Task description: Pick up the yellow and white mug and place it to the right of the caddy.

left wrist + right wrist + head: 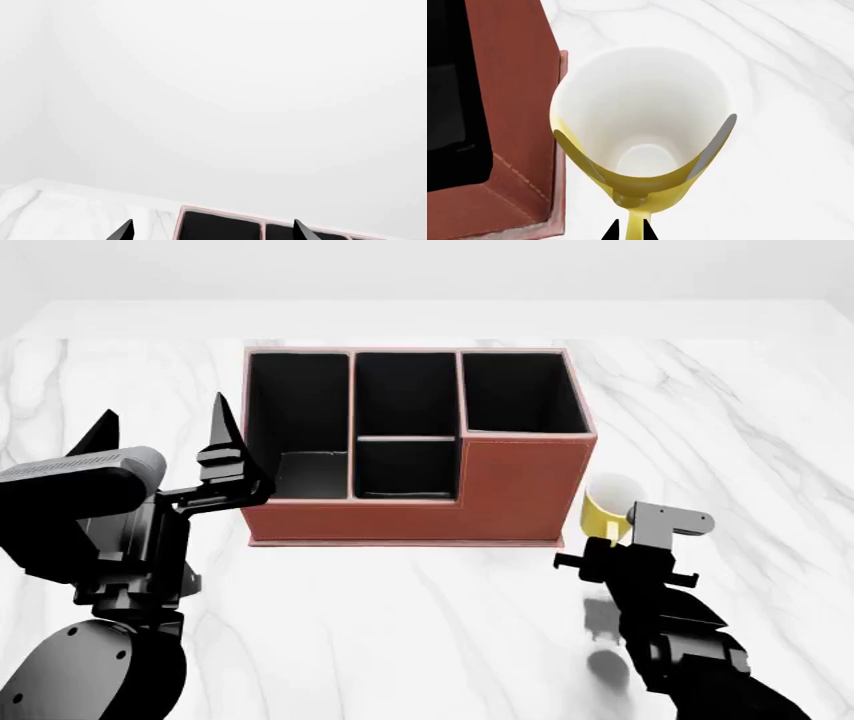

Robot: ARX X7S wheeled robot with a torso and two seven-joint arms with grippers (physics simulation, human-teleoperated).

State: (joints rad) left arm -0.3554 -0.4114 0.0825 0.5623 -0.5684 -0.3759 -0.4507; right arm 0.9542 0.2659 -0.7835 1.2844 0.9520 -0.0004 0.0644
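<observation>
The yellow and white mug (609,502) is just right of the caddy's (414,510) right end, close to its wall. In the right wrist view I look into the mug's (640,100) white inside, with the reddish-brown caddy (514,100) beside it. My right gripper (630,233) is shut on the mug's yellow handle, a black tip on each side of it. From the head view that gripper (617,545) sits just in front of the mug. Whether the mug rests on the table I cannot tell. My left gripper (160,435) hangs open by the caddy's left end, above the caddy's (220,214) rim, holding nothing (212,231).
A white marble table (400,620) carries everything and stretches well beyond the caddy at the left, right and front. Its far edge (427,305) meets a plain white wall. My right arm (681,640) reaches in from the near right.
</observation>
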